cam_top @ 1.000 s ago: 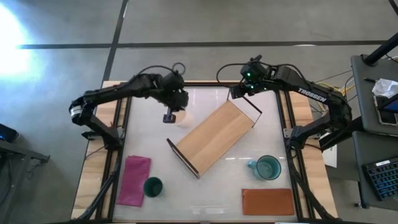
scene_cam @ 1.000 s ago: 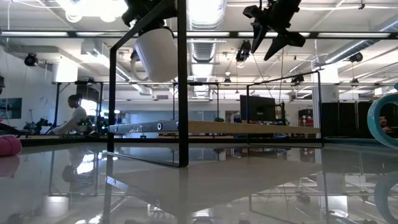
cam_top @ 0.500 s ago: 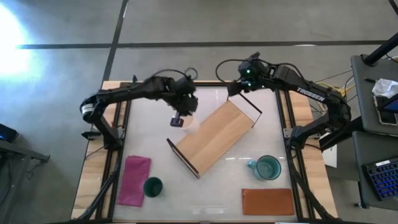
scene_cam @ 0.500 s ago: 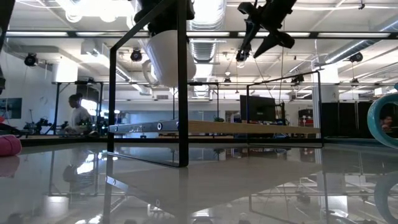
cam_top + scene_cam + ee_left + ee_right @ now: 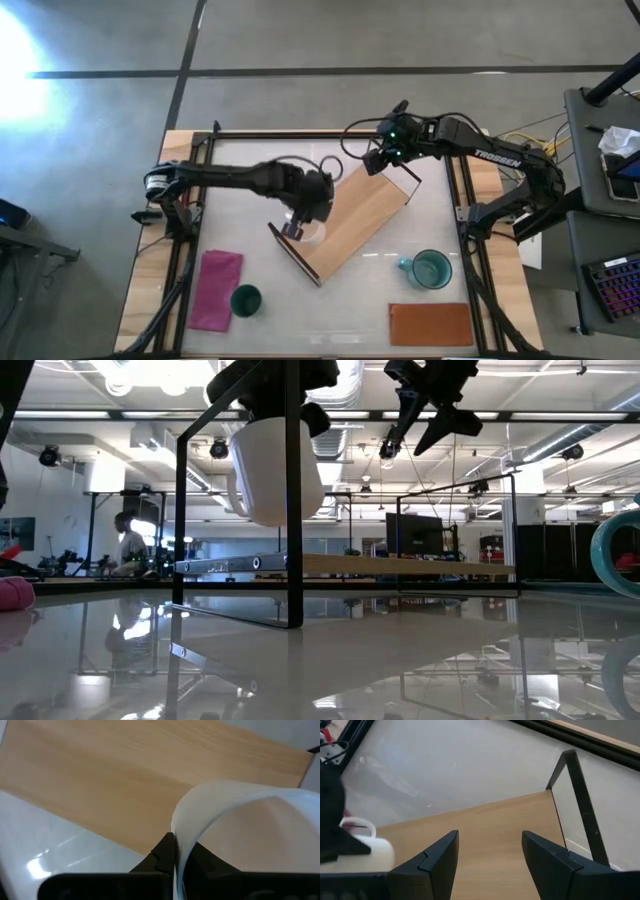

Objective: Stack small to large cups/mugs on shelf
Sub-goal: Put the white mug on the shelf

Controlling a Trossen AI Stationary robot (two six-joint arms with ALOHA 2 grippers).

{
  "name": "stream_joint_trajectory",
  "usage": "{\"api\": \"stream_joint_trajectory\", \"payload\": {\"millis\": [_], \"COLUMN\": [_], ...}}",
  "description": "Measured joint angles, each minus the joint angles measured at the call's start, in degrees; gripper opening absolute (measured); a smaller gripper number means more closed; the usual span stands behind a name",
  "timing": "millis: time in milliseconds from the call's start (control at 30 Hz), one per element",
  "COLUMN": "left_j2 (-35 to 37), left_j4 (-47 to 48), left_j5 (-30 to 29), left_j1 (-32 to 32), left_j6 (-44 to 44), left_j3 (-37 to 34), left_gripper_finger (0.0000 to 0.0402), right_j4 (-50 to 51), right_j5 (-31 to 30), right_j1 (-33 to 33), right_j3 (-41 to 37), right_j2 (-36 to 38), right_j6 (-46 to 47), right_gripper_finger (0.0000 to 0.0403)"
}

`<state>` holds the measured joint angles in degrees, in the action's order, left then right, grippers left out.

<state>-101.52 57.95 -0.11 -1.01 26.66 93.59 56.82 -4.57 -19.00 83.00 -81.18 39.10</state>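
My left gripper (image 5: 297,226) is shut on the small white mug (image 5: 275,470) and holds it in the air over the near-left end of the light-wood shelf (image 5: 350,215). My right gripper (image 5: 490,865) is open and empty above the shelf's far end; it also shows in the high view (image 5: 383,160). The teal mug (image 5: 431,270) stands on the table at the right. The dark green tumbler (image 5: 245,300) stands near the front left. My left gripper holds the white mug by its rim wall (image 5: 179,832), one finger (image 5: 164,851) outside and the other inside the mug. The fingers come from above. The mug hangs below the gripper, roughly upright and clear of the shelf board, its handle (image 5: 237,478) out to one side.
A magenta cloth (image 5: 217,290) lies at the front left beside the tumbler. A brown-orange mat (image 5: 430,323) lies at the front right. The shelf's black end frames (image 5: 290,500) stand up at both ends. A person (image 5: 125,545) sits in the room behind.
My left gripper has carried the white mug from the far left toward the table's right and near edges, ending over the shelf's near-left end. My right gripper has shifted slightly left over the shelf's far end, still open.
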Motion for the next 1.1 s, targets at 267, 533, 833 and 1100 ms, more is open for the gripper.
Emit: {"api": "stream_joint_trajectory", "payload": {"millis": [267, 533, 833, 1100], "left_j2": [-1.4, -1.6, -2.1, -5.2], "left_j4": [-0.4, 0.3, 2.5, 2.1], "left_j5": [-2.3, -3.1, 1.0, 1.8], "left_j1": [2.9, 1.2, 1.5, 1.7], "left_j6": [-7.2, -4.7, -0.8, -0.2], "left_j3": [0.5, 2.2, 2.0, 1.9], "left_gripper_finger": [0.0, 0.0, 0.0, 0.0], "right_j4": [0.0, 0.0, 0.0, -0.1], "right_j5": [-0.6, -3.2, -3.1, -3.0], "right_j1": [2.8, 4.3, 4.5, 4.4], "right_j3": [0.0, 0.0, 0.0, 0.0], "right_j2": [0.4, 0.4, 0.4, 0.4], "right_j6": [4.3, 6.9, 7.6, 7.6], "right_gripper_finger": [0.021, 0.021, 0.021, 0.021]}}
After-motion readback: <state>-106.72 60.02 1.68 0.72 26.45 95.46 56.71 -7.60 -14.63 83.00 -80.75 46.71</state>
